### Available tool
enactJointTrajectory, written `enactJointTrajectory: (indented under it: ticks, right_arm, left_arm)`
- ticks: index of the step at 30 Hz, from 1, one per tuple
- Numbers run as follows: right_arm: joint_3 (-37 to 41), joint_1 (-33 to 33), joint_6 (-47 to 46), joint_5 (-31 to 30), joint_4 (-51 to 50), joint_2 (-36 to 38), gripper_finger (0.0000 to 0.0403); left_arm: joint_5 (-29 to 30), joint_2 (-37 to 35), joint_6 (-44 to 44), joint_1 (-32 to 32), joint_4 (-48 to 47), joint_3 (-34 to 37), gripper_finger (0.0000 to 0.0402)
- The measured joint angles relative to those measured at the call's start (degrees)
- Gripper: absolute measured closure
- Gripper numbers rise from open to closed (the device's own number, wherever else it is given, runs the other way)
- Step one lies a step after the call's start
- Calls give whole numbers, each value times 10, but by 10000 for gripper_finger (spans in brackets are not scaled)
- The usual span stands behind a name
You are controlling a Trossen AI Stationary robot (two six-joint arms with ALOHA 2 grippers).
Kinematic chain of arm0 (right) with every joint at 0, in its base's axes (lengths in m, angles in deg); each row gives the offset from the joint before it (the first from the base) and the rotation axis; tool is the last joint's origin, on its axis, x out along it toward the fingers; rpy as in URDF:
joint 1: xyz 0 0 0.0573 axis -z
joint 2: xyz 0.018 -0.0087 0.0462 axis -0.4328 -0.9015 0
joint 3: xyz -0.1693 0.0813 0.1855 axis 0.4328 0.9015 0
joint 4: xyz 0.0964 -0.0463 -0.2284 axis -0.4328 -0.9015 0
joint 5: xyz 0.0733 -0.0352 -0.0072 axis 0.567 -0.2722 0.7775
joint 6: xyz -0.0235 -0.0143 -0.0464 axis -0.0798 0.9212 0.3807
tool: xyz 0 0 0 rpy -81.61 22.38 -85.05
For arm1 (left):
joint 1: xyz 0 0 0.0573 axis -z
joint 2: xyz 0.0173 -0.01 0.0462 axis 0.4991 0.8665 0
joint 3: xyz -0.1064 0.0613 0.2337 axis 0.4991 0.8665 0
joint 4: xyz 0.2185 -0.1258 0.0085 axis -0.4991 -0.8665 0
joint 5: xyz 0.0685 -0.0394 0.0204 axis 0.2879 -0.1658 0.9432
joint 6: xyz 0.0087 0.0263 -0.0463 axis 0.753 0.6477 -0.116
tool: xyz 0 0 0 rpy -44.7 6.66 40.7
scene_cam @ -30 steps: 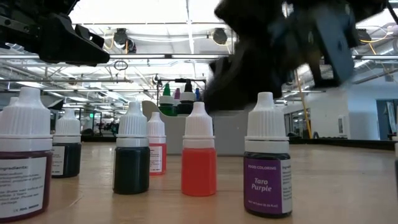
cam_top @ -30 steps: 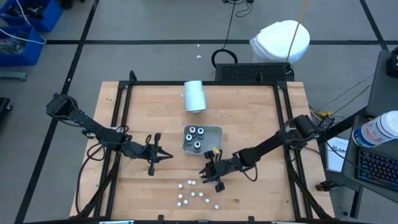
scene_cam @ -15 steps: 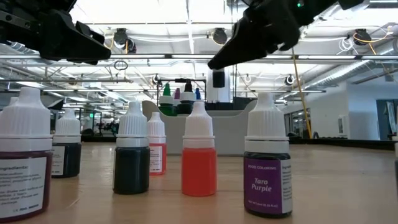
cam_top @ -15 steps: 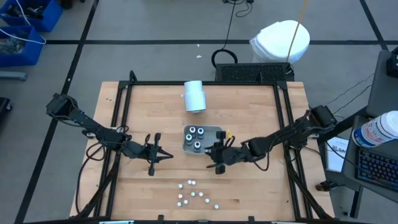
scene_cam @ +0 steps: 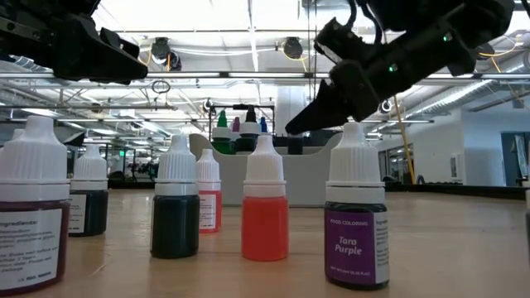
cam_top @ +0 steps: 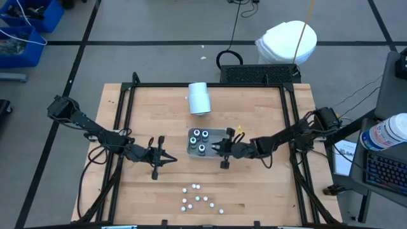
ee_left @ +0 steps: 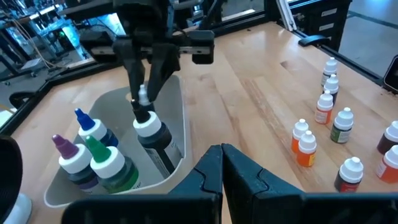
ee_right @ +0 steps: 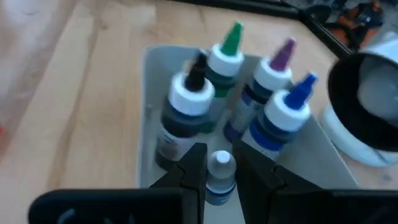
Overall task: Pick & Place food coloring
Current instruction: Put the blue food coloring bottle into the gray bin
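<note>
A grey tray (cam_top: 218,134) at the table's middle holds several dark food coloring bottles (ee_right: 186,106) with white collars and black, green, purple and blue tips, standing upright. My right gripper (cam_top: 223,150) hovers over the tray's right end, shut on a small white-capped food coloring bottle (ee_right: 220,169). Several more small bottles (cam_top: 199,198) stand on the wood near the front edge, and the low view shows them close up (scene_cam: 265,207). My left gripper (cam_top: 166,159) waits shut, left of the tray, with nothing in it. My right gripper pinches the small bottle by its white cap (ee_right: 219,184), one finger (ee_right: 193,165) on each side. The fingers slant down from the table's right. The bottle is lifted clear over the tray, to the right of the upright bottles.
A white cylinder (cam_top: 199,98) stands raised over a round white base at the far middle of the table. Black frame rails (cam_top: 124,114) run along the table's sides. Bare wood lies between the tray and the small bottles.
My right gripper has gone from beside the small bottles toward the table's far edge, up to the tray's right end. It has turned its wrist on the way and stayed shut on the small bottle, which it carries clear of the wood.
</note>
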Motion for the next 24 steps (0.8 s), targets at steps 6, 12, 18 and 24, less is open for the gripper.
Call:
enactJointTrajectory:
  ticks: [6,12,18,24]
  right_arm:
    - [6,10,-15,38,13,0,350]
    - [-6,18,-33,39,-12,0,350]
    - [-12,21,-66,37,-13,-7,350]
    - [-19,22,-96,38,-10,-39,351]
  left_arm:
    - [0,0,2,-1,1,0,392]
    - [0,0,2,-1,1,0,392]
    - [0,0,17,-1,10,0,392]
    - [0,0,17,-1,10,0,392]
